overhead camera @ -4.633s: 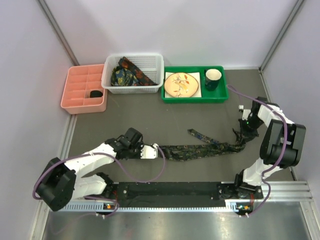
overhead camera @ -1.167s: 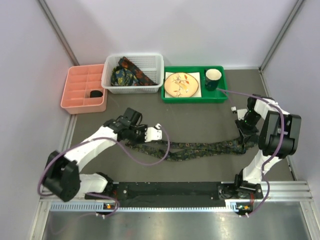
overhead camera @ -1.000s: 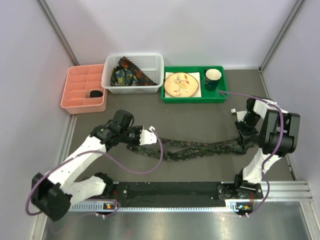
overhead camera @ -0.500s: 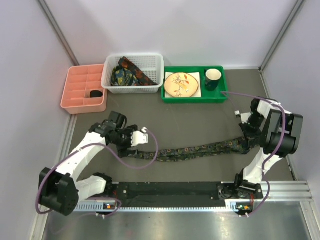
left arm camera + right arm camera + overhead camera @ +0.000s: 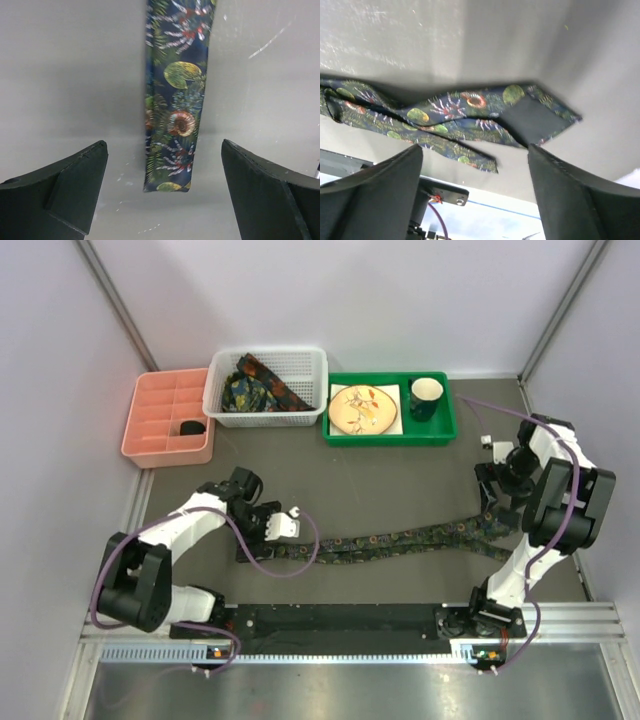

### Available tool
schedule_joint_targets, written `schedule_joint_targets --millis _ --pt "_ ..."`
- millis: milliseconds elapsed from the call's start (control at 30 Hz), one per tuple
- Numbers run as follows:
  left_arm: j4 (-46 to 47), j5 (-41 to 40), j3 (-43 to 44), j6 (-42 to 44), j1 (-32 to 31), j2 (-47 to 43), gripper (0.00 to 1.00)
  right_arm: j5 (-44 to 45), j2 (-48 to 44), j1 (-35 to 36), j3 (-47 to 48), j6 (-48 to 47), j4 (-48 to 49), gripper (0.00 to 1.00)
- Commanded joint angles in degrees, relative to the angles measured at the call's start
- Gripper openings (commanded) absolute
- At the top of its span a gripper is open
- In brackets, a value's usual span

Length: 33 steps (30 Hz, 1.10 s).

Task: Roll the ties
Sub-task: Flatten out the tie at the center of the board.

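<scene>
My left gripper [image 5: 163,146] is spread astride the folded middle of the tie [image 5: 175,100]. My right gripper [image 5: 475,149], also spread, hangs over its twisted wide end, which the arm half hides from overhead.

A long tie [image 5: 400,537] lies flat, stretched from the left gripper [image 5: 286,523] to the right gripper [image 5: 496,502]. More ties [image 5: 255,390] sit in a basket [image 5: 265,421] far past the left gripper.
</scene>
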Motion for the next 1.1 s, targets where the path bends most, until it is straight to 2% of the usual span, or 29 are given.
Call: schedule_joint_targets --millis 0,167,200,267,300,367,400,433,467,567,667,767,900,1067 --pt "2.9 -0.4 -2.3 4.1 0.1 0.6 0.99 -3.2 1.9 0.2 -1.7 -0.2 2.7 0.86" --pt "4.2 -2.3 -3.4 4.9 -1.6 2.5 0.99 2.0 2.6 1.4 -6.7 0.4 7.1 0.73" --pt "4.8 -2.9 -3.7 4.6 -1.8 2.6 0.98 2.8 2.8 1.4 -7.2 0.6 7.9 0.63" --pt "6.7 -4.6 -3.9 3.9 -2.9 3.1 0.87 2.5 4.2 1.4 -7.6 1.1 8.0 0.5" --pt "7.3 -5.1 -3.9 3.5 -3.2 3.7 0.81 2.0 4.9 1.4 -7.5 1.2 7.8 0.37" --pt "9.2 -6.5 -3.9 2.6 -4.1 4.6 0.64 -0.2 5.7 1.4 -7.2 2.5 7.5 0.2" --pt "9.8 -8.0 -3.7 1.6 -4.3 6.1 0.58 -0.9 5.9 1.5 -6.8 3.0 7.4 0.0" --pt "10.3 -8.9 -3.3 1.1 -4.5 7.3 0.44 -1.8 5.9 1.4 -6.4 4.1 7.3 0.0" --pt "10.2 -9.6 -2.8 0.5 -4.5 8.3 0.37 -2.4 5.8 1.4 -5.5 4.6 7.2 0.0" --pt "9.5 -11.0 0.1 -2.1 -4.5 11.7 0.19 -3.2 4.0 1.3 -3.7 7.0 8.0 0.0" --pt "10.5 -11.1 2.6 -4.1 -4.4 12.8 0.07 -3.4 2.1 0.7 -0.9 10.3 9.2 0.0" --pt "12.1 -11.4 5.2 -7.6 -4.4 14.1 0.0 -2.2 1.2 -0.7 2.4 14.1 10.5 0.0" --pt "14.7 -13.6 7.4 -11.0 -3.4 16.1 0.0 -0.2 0.6 -2.9 7.1 16.1 11.4 0.0" --pt "14.3 -14.7 9.5 -12.4 -2.3 17.4 0.0 3.1 1.5 -4.7 7.4 14.5 10.3 0.0"
